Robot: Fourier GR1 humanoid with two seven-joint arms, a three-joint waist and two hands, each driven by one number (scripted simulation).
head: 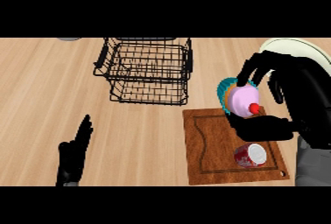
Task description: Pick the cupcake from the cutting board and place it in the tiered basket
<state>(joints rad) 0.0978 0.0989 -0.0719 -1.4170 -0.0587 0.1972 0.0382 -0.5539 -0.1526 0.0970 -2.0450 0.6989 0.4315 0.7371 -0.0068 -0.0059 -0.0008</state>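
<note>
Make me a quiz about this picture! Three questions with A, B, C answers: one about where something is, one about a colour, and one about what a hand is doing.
1. Where does the red can stand?
A. In the tiered basket
B. On the cutting board
C. On the plate

2. What colour is the cupcake's icing?
A. Pink
B. Green
C. Black

3. What is the right hand doing?
A. Resting open by the edge
B. Pushing the basket
C. Holding the cupcake

Answers:
1. B: the red can stands upright on the cutting board, near the board's front right corner.
2. A: the cupcake has pink icing, a red cherry and a teal wrapper.
3. C: the right hand has fingers and thumb curled round the cupcake, which is tilted; the left hand rests open at the lower left, and the tiered basket stands untouched.
</note>
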